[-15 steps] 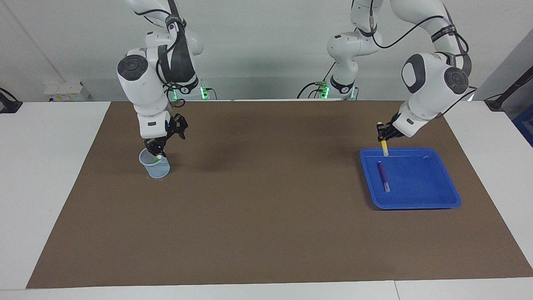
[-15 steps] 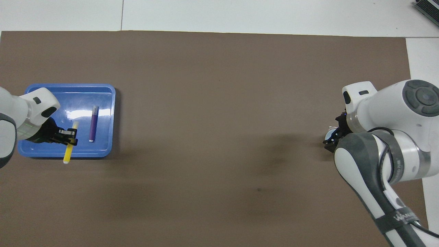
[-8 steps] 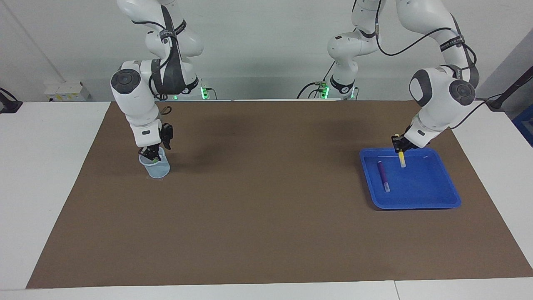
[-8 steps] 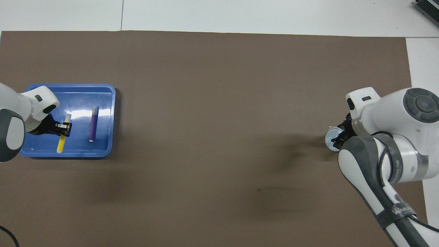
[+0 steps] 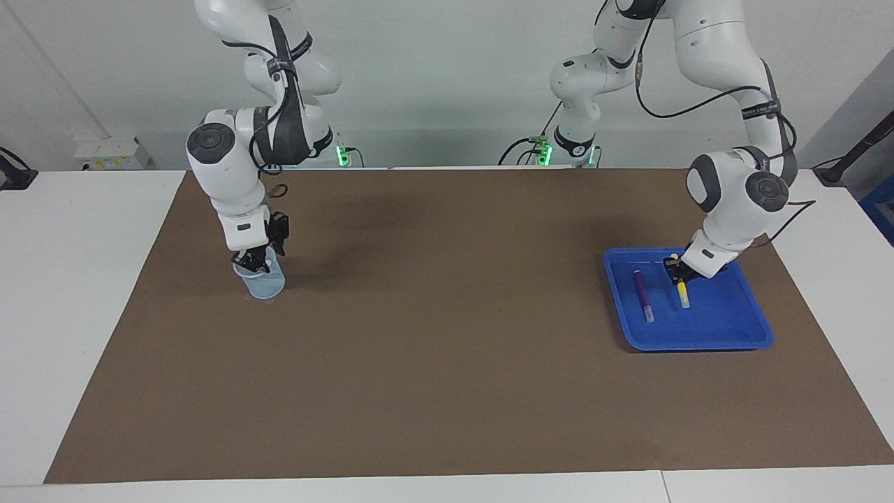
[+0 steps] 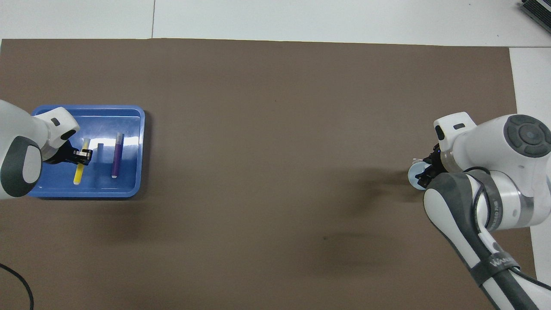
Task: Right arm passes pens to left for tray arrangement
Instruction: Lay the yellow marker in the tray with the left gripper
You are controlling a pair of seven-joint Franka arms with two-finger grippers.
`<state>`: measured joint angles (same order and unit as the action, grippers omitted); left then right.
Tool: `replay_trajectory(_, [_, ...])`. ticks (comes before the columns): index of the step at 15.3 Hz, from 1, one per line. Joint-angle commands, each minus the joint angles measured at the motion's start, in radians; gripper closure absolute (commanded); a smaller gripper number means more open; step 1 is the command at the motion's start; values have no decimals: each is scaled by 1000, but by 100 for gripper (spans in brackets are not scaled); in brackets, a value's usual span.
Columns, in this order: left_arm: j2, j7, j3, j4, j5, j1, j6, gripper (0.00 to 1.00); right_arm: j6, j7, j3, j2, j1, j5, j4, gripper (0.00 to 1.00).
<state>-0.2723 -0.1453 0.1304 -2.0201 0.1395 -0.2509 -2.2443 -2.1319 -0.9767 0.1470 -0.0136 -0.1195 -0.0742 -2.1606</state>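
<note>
Yellow pen low in the tray, lower right of the facing view

Left gripper (image 5: 676, 269) pinches the yellow pen (image 5: 683, 293) over the blue tray (image 5: 733, 335), beside the purple pen (image 5: 642, 293); right gripper (image 5: 253, 262) dips into the pale cup (image 5: 265, 285), finger state unclear.

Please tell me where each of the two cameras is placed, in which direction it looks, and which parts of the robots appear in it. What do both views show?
Facing view: high across the table, looking toward the robots; both arms show whole, the left gripper holding the yellow pen in the blue tray, the right gripper at the pale cup.
Overhead view: high above the robots' end, looking steeply down; only forearms and wrists enter from the left and right sides.
Shared: tray, purple pen, yellow pen, cup, brown mat, half a turn apart.
</note>
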Motion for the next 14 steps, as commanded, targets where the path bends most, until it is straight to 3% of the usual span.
replay_trajectory(1, [-27, 7, 9, 4, 22, -11, -58, 100, -19, -22, 14, 0, -22, -27, -10, 50])
replay_trajectory(4, [-28, 93, 9, -23, 22, 7, -101, 100, -22, -20, 14, 0, -22, -27, -10, 60])
replay_trajectory(6, [-28, 96, 9, -29, 23, 10, -116, 100, -25, -20, 14, -2, -22, -27, -10, 76])
replay_trajectory(8, [-28, 90, 11, -29, 23, 10, -124, 99, -45, -20, 14, -2, -22, -27, -18, 100])
replay_trajectory(10, [-28, 89, 12, -28, 23, 12, -121, 68, -42, -20, 12, -3, -25, -29, -15, 100])
replay_trajectory(13, [-28, 88, 14, -16, 22, 10, -106, 54, -11, -11, 14, -15, -55, -27, 42, 100])
replay_trajectory(14, [-28, 89, 14, -12, 20, 10, -103, 54, 25, -8, 14, -17, -65, -21, 79, 100])
